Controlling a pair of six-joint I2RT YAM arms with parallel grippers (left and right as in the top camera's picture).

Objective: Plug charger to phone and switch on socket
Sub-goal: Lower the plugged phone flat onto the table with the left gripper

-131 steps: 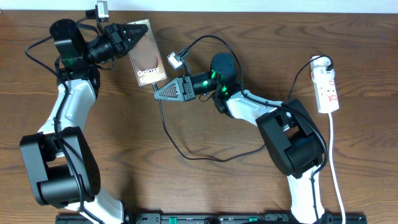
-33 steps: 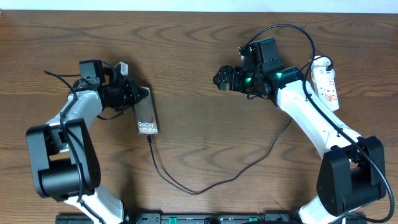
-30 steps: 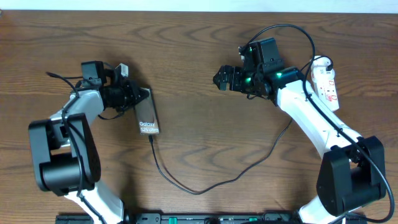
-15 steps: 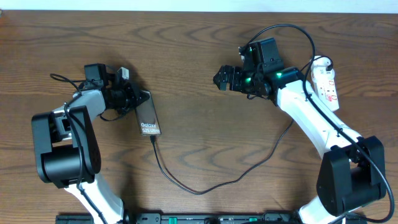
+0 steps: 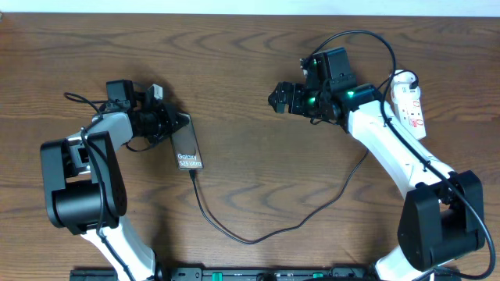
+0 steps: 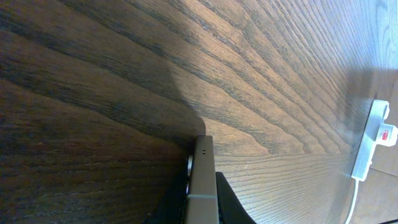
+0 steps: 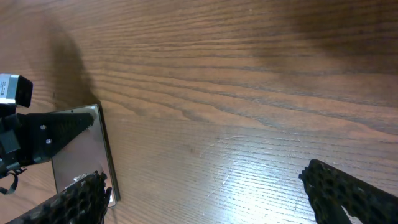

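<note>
Phone face up on table left of centre, charger cable meeting its lower end, left gripper clenched on its upper end, right gripper spread wide, grasping nothing, socket at far right.

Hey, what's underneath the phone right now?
Only the wooden table shows around the phone; anything directly beneath is covered by its body. The left fingers grip its far end, so whether it lies flat on the wood cannot be told.
</note>
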